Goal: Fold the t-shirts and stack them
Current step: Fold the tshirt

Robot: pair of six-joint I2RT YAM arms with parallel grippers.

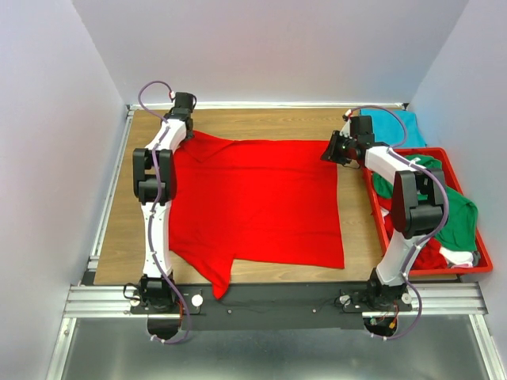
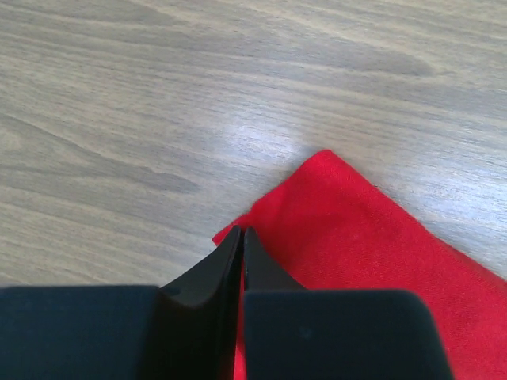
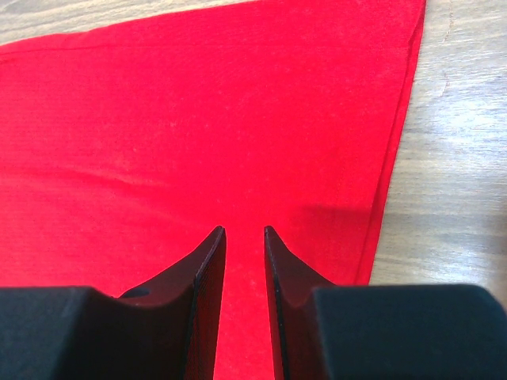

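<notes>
The left gripper (image 2: 242, 236) sits at the far-left corner of the red t-shirt (image 1: 261, 198). Its jaws are pressed nearly together on the tip of that corner, and a sliver of red shows between them, so it appears to have the cloth pinched. The shirt lies spread flat across the middle of the wooden table (image 1: 119, 222), with one sleeve pointing toward the near edge. The right gripper (image 3: 244, 231) hovers over the shirt's far-right corner, just inside the hem. Its jaws are parted only a little and seem to hold nothing. Further right, a teal t-shirt (image 1: 390, 125) lies folded flat behind the red tray (image 1: 444, 271), which holds a green t-shirt (image 1: 459, 218).

This looks like the start of the first fold. Next, the right gripper likely needs to close on its corner, so both arms can lift and carry the far edge toward the near one.
</notes>
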